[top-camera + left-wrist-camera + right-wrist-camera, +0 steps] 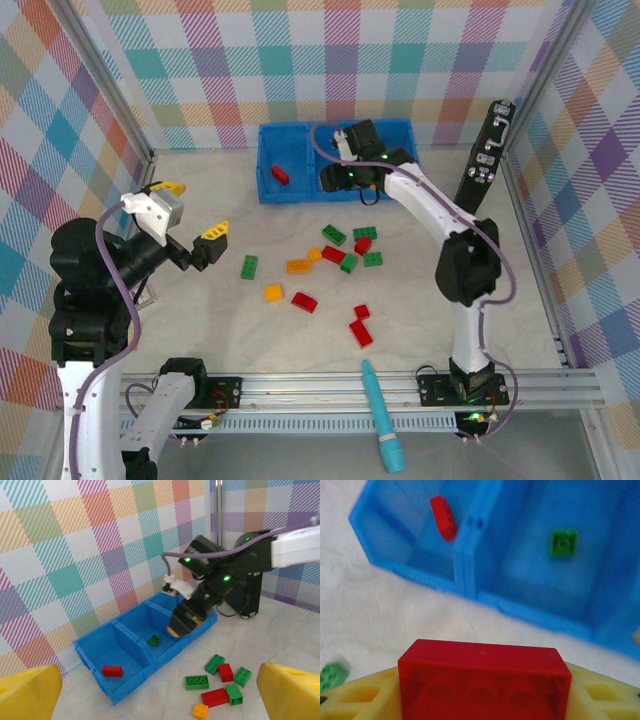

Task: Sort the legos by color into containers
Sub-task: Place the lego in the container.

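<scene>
My right gripper (482,695) is shut on a red lego (482,680), held long side across between its yellow fingers. It hovers at the front wall of the blue three-part container (465,575), near the middle compartment. A red lego (443,517) lies in the left compartment and a green one (563,542) in the middle. In the top view my right gripper (338,178) is over the container (268,192). My left gripper (190,212) hangs open and empty above the table's left side, well short of the loose legos (335,253).
Red, green and orange legos are scattered mid-table, from a green one (249,266) to a red one (361,333). A teal pen-like tool (382,415) lies across the front rail. A tall black device (487,150) stands at the back right. Checked walls enclose the table.
</scene>
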You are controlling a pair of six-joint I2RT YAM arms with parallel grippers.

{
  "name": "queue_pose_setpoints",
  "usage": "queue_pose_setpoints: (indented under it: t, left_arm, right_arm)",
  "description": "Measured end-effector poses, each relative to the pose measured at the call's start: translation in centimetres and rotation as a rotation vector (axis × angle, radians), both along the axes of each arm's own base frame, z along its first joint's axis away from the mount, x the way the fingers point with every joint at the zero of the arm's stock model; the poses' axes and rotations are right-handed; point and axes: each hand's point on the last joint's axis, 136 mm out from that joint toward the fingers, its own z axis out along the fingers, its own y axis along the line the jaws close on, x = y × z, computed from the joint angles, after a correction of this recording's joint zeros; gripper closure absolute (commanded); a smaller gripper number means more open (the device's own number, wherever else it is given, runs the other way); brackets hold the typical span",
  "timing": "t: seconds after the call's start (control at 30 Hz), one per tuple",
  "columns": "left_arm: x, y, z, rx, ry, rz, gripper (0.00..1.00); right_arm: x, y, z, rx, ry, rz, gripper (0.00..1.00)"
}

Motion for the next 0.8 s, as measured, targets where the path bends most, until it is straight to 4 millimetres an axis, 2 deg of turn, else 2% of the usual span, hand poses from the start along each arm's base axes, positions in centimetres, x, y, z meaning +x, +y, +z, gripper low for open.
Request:
queue_pose_setpoints:
  t: [0.17, 0.3, 0.47, 0.63, 0.7, 0.8]
  left_arm:
    - [0.4, 0.2, -0.2, 0.005, 0.01, 0.011, 0.0]
    - [0.5, 0.4, -0.2, 0.016, 0.0, 0.027, 0.0]
    - [0.0, 0.5, 0.1, 0.021, -0.021, 0.034, 0.0]
    - [0.4, 0.5, 0.0, 0.022, -0.008, 0.033, 0.0]
    - [0.7, 0.5, -0.1, 0.022, -0.003, 0.034, 0.0]
    - [0.9, 0.5, -0.2, 0.023, 0.002, 0.034, 0.0]
  right_arm:
    - [3.7, 3.8, -1.8, 0.094, -0.079, 0.073, 0.41]
    - [6.6, 6.5, -1.5, 0.153, -0.179, 0.118, 0.41]
    - [8.9, 8.1, 0.0, 0.19, -0.309, 0.15, 0.41]
    - [11.3, 9.2, 0.9, 0.172, -0.441, 0.183, 0.41]
    - [12.2, 9.8, 0.5, 0.154, -0.487, 0.206, 0.39]
    - [12.7, 10.8, -1.2, 0.131, -0.524, 0.26, 0.37]
